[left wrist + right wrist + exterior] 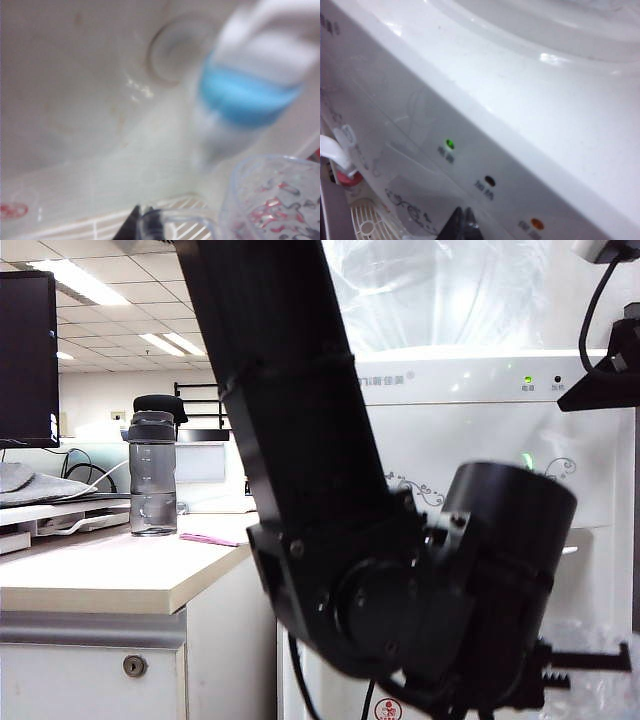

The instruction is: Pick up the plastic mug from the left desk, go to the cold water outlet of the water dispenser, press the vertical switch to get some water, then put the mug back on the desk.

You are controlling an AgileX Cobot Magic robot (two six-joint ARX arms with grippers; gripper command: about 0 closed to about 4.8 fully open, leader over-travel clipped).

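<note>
My left gripper is shut on the thin clear handle of the plastic mug. The mug's open rim sits just below the cold water outlet, a blurred white tap with a blue collar. That tap's white lever rises above the collar. The left arm reaches across the water dispenser and fills the middle of the exterior view. My right gripper is shut and empty, its tips close to the dispenser's front panel, below the indicator lights. The left desk stands at the left.
A smoky-grey bottle with a black cap and a pink item rest on the desk, a dark monitor behind them. The red-collared tap and slotted drip tray show in the right wrist view. A green light glows.
</note>
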